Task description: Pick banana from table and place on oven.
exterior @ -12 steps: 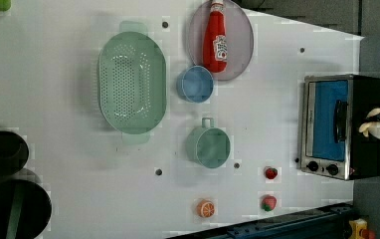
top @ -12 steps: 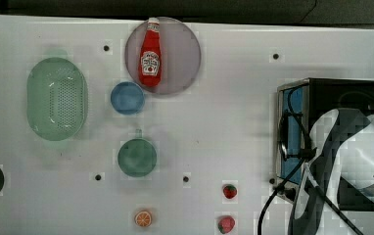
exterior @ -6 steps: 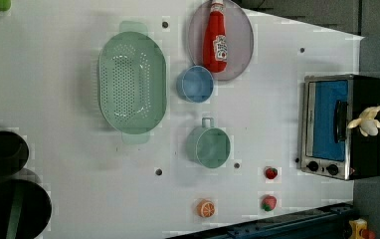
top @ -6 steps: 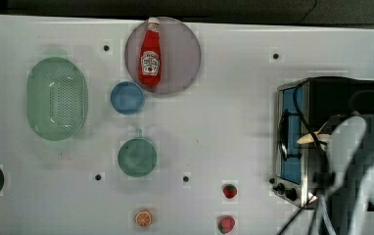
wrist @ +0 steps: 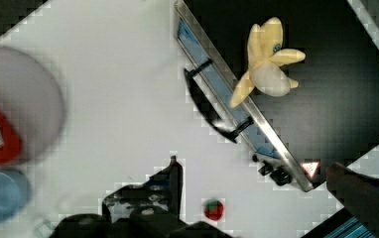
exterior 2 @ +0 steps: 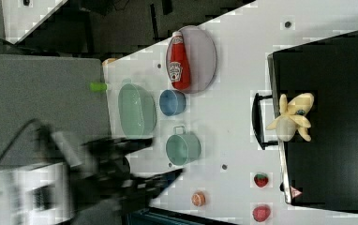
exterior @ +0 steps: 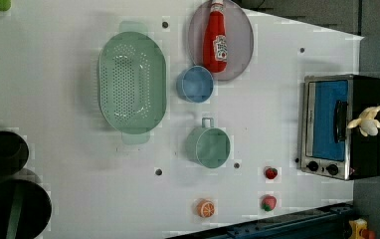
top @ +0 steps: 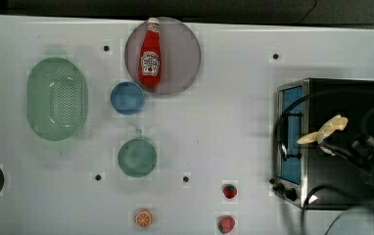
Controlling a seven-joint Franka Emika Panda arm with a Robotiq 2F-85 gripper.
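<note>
The banana (exterior 2: pixel 292 117) lies on the black top of the oven (exterior 2: pixel 336 154), close to the oven's front edge and just above its door handle (exterior 2: pixel 257 121), resting there with nothing gripping it. My tool (wrist: pixel 257 198) hangs clear of it, its two fingers spread wide and empty, with open air between them and the fruit. From the oven outward: two red strawberries (top: pixel 229 191) sit on the white tabletop (top: pixel 234 112) just off the oven's knob end, an orange slice (top: pixel 143 218) farther out beyond them, and a green mug (top: pixel 137 156) about midway across from the oven door. Beyond the mug, farther still from the oven, stand a blue bowl (top: pixel 127 98), a grey plate (top: pixel 180 44) carrying a ketchup bottle (top: pixel 150 54), and, farthest of all, a green colander (top: pixel 57 98). I judge the placing step done: the fruit is off the tabletop and on the oven, and what remains is the retreat. My next move, as I read it, calls for pulling the arm away without brushing the banana, which sits near enough to the front edge that a knock could tip it off over the door.
</note>
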